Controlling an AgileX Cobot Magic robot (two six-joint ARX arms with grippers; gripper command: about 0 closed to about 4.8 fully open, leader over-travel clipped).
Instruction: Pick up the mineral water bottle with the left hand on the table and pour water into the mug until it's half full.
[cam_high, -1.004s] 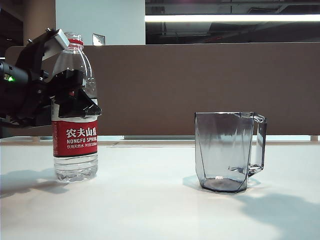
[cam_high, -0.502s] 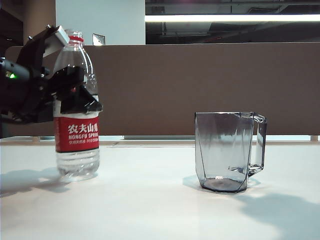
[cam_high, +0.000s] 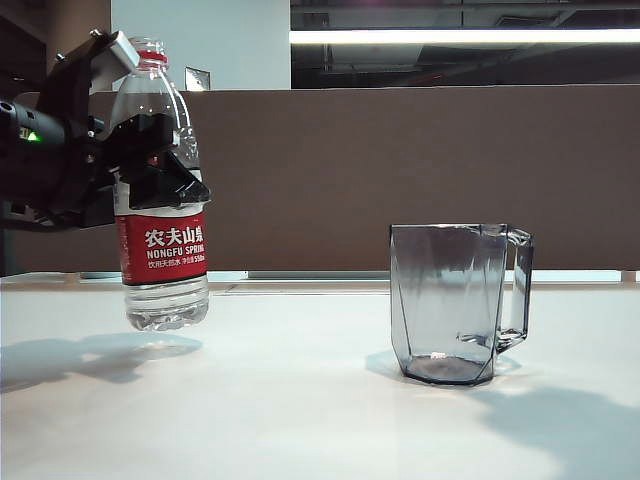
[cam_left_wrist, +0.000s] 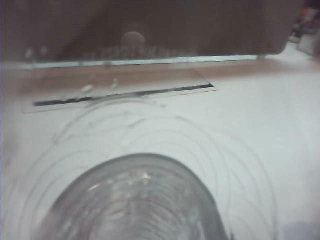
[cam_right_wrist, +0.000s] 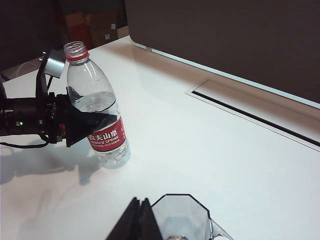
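Observation:
The mineral water bottle (cam_high: 165, 248), clear with a red-and-white label and a red neck ring, hangs just above the white table (cam_high: 300, 410) at the left, almost upright. My left gripper (cam_high: 165, 178) is shut on its upper body, above the label. The left wrist view shows the bottle's (cam_left_wrist: 135, 200) blurred clear body up close. The smoky faceted mug (cam_high: 450, 300) stands on the table to the right, apart from the bottle. In the right wrist view, my right gripper (cam_right_wrist: 140, 212) is shut with nothing in it, beside the mug's (cam_right_wrist: 182, 217) rim, and the bottle (cam_right_wrist: 102, 127) is further off.
A brown partition (cam_high: 400, 170) runs along the table's far edge. A long cable slot (cam_right_wrist: 250, 112) is cut into the tabletop near that edge. Bare white tabletop lies between bottle and mug.
The left gripper has lifted the bottle off the table and carried it slightly to the right. The mug has not moved.

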